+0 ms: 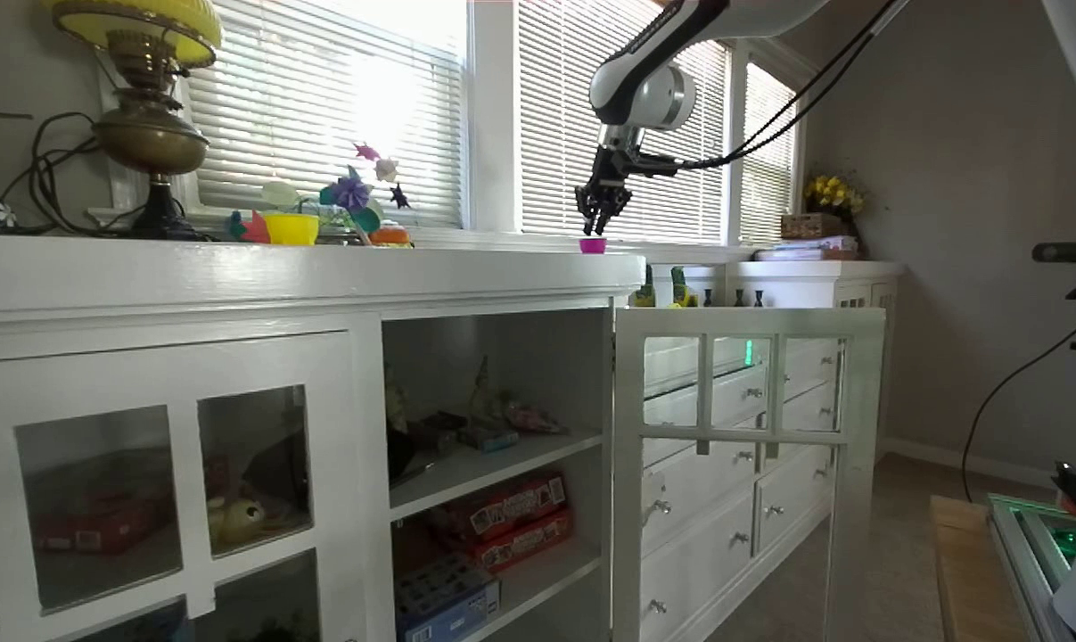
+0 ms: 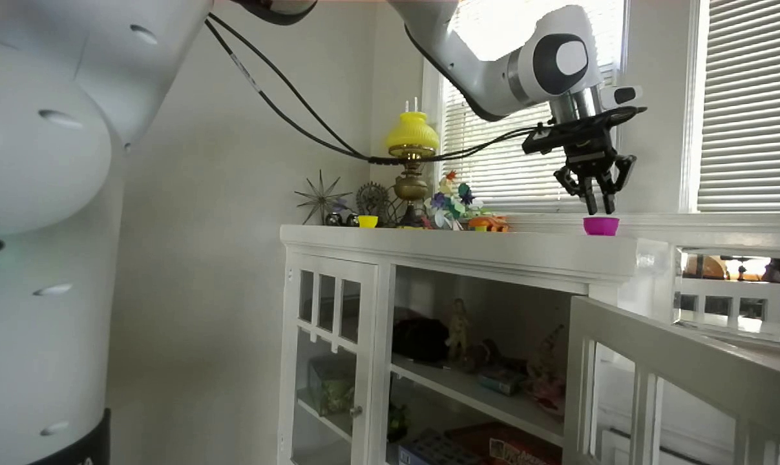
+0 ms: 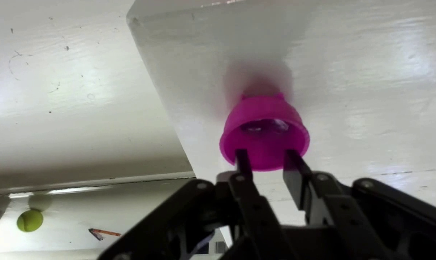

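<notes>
A small magenta bowl [image 3: 263,108] stands upright near the end of the white cabinet top [image 3: 348,90]. Some shiny, dark bits lie inside it, too unclear to name. In the wrist view my gripper [image 3: 266,153] overlaps the bowl's near rim, its two dark fingers parted with a gap and nothing between them. Both exterior views place the gripper [image 1: 595,232] [image 2: 601,212] pointing down just above the bowl [image 1: 593,246] [image 2: 601,226]. Whether the fingertips dip below the rim I cannot tell; they look slightly clear of it.
Farther along the top are a brass lamp [image 1: 150,134], a yellow cup [image 1: 291,229] and paper flowers [image 1: 350,192]. Below, a glazed door [image 1: 628,464] hangs open beside filled shelves. A tennis ball [image 3: 30,220] lies on a lower surface past the cabinet's end. Windows stand behind.
</notes>
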Motion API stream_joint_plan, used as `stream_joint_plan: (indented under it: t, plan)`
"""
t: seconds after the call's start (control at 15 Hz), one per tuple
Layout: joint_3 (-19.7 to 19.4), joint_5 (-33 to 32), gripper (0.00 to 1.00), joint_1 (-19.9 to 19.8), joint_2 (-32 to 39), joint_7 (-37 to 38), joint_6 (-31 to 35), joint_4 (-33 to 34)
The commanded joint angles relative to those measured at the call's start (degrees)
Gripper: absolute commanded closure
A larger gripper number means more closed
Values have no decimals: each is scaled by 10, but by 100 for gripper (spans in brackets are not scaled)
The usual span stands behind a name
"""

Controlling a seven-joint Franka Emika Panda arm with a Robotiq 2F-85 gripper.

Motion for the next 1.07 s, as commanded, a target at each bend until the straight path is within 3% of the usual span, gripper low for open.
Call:
stream_joint_plan:
  t: [0.0, 0.33, 1.0]
  plan:
    - [10, 20, 38, -8, 3, -10, 20, 0]
    - [10, 13, 2, -6, -7, -11, -4, 9]
    - [25, 39, 0, -7, -1, -24, -55, 31]
